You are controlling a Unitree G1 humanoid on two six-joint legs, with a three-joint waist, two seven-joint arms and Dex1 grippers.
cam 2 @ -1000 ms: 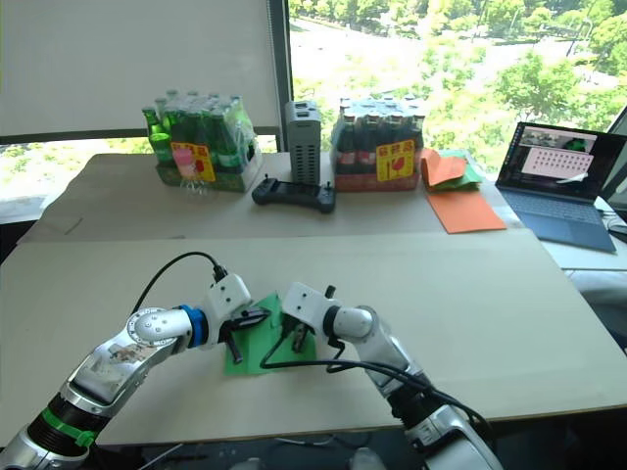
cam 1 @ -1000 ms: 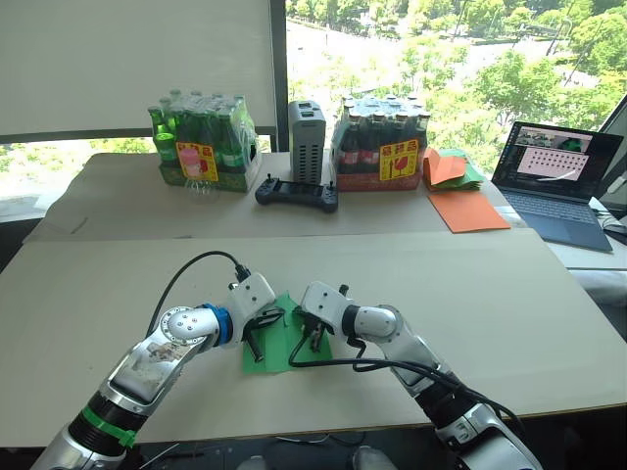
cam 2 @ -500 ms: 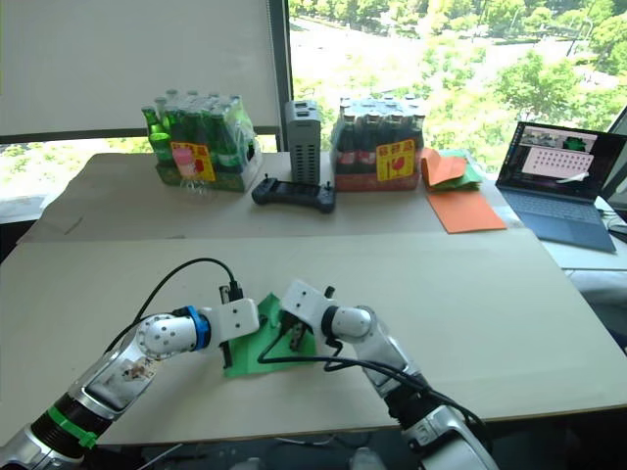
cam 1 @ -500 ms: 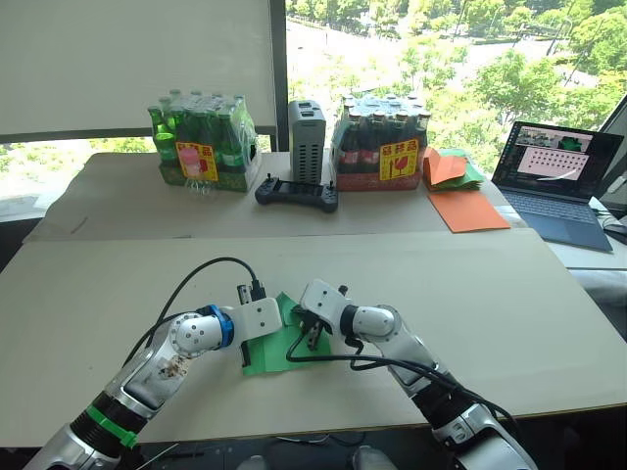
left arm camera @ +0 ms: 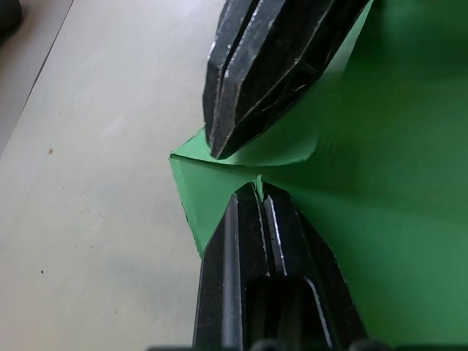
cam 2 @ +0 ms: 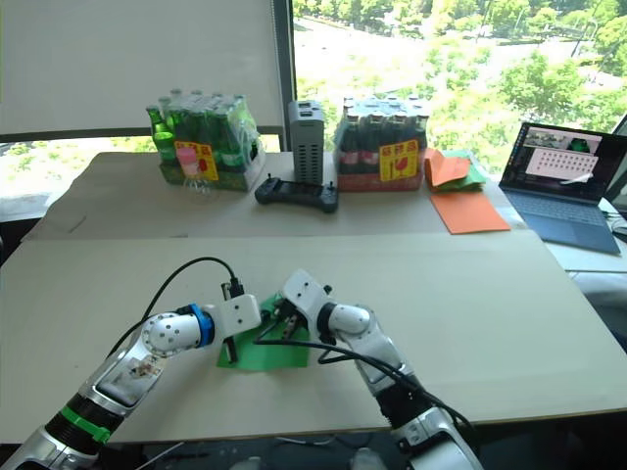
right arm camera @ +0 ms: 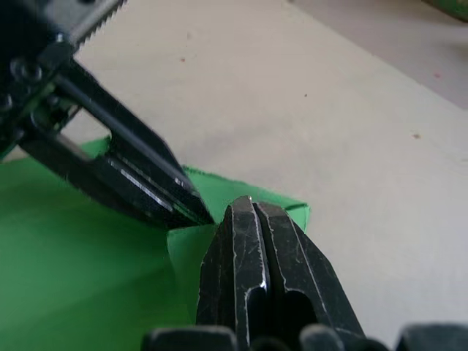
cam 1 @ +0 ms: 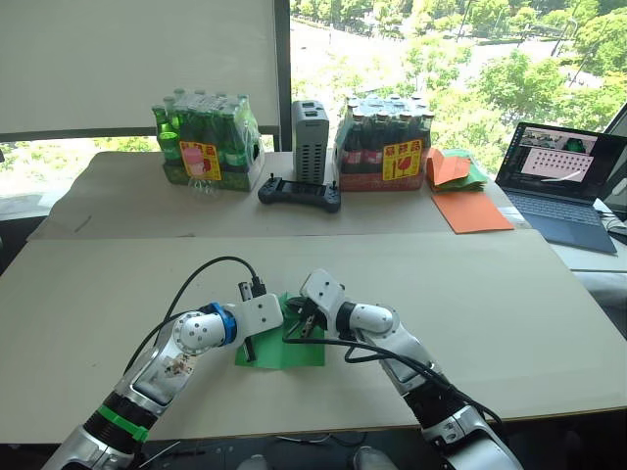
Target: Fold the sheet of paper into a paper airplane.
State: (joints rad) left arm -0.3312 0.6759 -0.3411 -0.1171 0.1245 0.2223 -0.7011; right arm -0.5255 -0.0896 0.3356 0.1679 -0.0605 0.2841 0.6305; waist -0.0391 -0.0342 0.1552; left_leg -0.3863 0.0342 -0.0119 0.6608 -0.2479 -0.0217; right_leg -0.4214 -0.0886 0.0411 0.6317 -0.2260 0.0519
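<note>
Pincers cover part of the sheet of paper [cam 1: 284,348]

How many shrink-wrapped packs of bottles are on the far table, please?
2. The green-bottle pack stands left of the grey box; the dark-bottle pack stands right of it, beside the orange sheets.

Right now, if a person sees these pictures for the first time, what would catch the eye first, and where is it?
First, the bright green sheet of paper on the near table, where the left gripper and the right gripper, both shut, meet tip to tip at one folded corner. Next, along the far table by the window, two shrink-wrapped packs of bottles, and an open laptop at the robot's right.
</note>
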